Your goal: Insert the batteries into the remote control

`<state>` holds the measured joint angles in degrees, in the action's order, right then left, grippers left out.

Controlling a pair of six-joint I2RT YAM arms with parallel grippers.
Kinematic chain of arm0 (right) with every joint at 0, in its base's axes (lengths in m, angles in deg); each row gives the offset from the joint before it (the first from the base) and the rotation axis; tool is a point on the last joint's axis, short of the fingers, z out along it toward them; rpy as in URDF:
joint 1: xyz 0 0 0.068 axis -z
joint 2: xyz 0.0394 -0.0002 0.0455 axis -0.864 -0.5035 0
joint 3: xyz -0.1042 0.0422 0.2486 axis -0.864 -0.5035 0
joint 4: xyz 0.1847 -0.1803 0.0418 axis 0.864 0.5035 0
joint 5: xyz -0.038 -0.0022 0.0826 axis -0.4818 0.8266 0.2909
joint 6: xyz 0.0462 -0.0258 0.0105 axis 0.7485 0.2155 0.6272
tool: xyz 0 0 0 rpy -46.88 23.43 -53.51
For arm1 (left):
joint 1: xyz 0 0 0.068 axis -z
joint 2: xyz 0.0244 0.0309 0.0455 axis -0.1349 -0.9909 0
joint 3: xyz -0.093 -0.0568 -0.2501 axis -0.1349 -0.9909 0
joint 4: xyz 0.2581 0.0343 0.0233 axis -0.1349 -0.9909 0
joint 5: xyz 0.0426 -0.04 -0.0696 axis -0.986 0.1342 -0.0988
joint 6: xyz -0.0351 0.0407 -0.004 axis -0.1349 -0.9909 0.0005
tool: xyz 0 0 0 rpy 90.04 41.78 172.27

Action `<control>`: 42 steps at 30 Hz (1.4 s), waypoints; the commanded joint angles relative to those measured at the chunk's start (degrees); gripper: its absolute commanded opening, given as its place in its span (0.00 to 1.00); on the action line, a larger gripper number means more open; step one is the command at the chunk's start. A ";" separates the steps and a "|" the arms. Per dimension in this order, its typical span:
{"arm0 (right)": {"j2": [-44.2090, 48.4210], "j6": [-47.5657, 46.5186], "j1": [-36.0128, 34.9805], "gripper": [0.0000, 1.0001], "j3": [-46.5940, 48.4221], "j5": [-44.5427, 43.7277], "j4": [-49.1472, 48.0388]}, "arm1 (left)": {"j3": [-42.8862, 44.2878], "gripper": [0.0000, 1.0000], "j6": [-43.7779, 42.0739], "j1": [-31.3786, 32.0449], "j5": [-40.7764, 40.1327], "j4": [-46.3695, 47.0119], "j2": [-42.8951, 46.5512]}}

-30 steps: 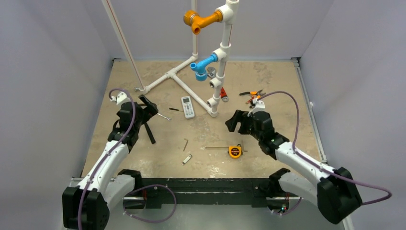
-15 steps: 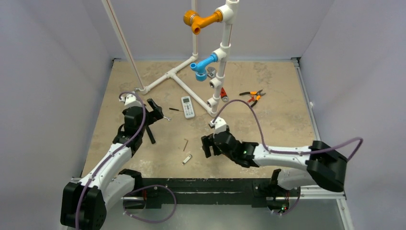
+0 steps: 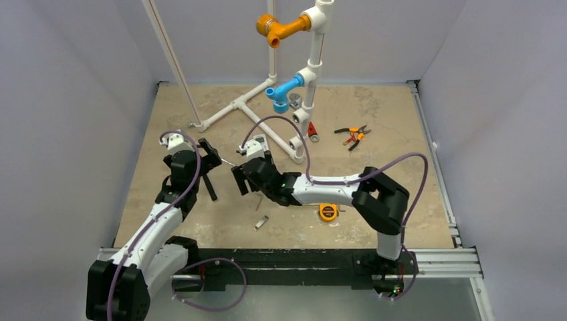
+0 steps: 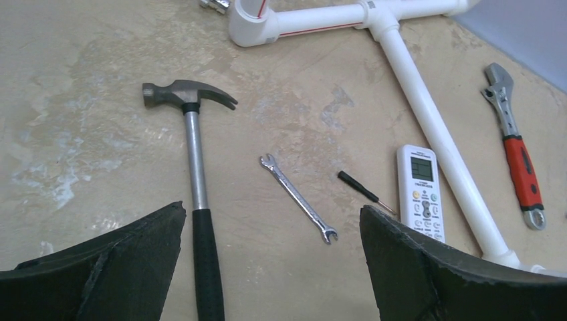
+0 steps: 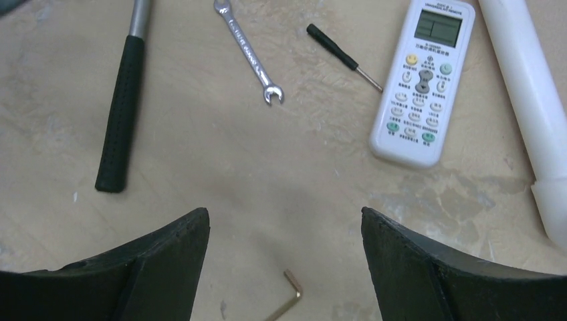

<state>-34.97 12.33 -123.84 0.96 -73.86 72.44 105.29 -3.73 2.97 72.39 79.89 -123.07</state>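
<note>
Meanwhile the left hand (image 4: 271,212) has barely shifted and stays released wide above the hammer (image 4: 195,160) handle. A second ago the right hand (image 5: 283,215) was over the right side of the tabletop (image 3: 401,120). It has swung across to centre-left and hangs released, nothing between its fingers, near the remote control (image 5: 421,77), which lies face up, unmoved, just beside the white pipe (image 5: 528,87).

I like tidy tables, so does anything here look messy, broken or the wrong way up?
Nothing looks broken or spilled. One thing stands out: the remote lies buttons-up beside the white pipe, so its back, probably where batteries go, faces the table. The hammer and small wrench just lie flat.
</note>
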 commanded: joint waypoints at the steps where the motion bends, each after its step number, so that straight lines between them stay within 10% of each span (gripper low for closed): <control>1: -4.96 -0.39 1.75 0.80 9.44 -5.25 4.63 | 1.06 1.00 1.28 -0.53 -4.29 -2.15 0.77; 42: -22.22 4.36 12.90 0.52 25.51 -1.47 16.11 | 1.98 0.99 3.01 -0.79 -4.56 -3.87 1.32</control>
<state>-57.00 15.19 -111.77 25.92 -76.77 87.59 105.31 -2.20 2.75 69.13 75.87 -123.18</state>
